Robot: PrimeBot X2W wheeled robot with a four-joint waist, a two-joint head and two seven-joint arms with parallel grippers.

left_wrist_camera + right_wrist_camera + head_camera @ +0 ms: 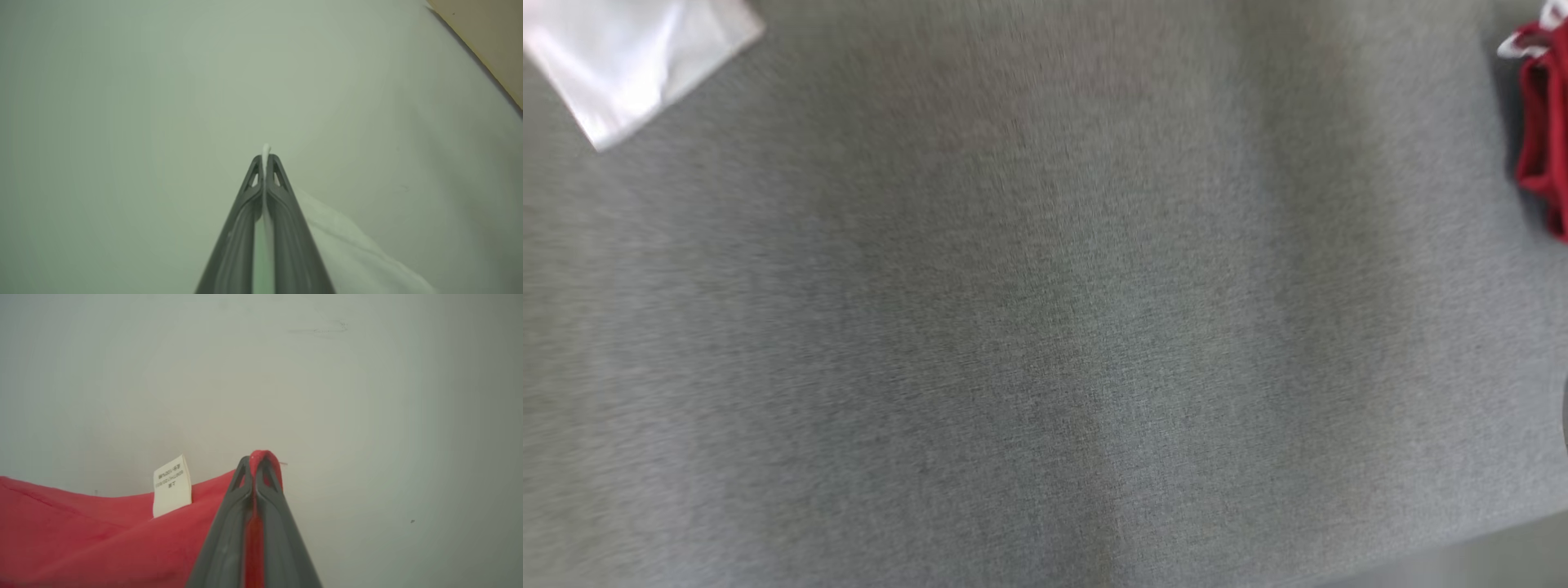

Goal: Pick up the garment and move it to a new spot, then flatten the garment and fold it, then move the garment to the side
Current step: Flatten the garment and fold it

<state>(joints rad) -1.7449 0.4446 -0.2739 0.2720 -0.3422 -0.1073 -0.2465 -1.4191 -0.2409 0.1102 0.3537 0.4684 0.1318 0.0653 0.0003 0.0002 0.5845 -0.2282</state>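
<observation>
The right gripper (261, 458) is clamping its two fingers together on a fold of the red garment (102, 539). The fold's edge is poking out past the fingertips, and the rest of the fabric is spreading to the left of that view, with a white label (172, 486) standing up just beside the fingers. The left gripper (265, 157) is pinching a thin edge of white cloth (351, 245) that is trailing off to the lower right of its view. In the head view another red item is showing at the right edge over the grey worktop (1045, 327), and the white cloth is sitting at the upper left corner, well apart.
</observation>
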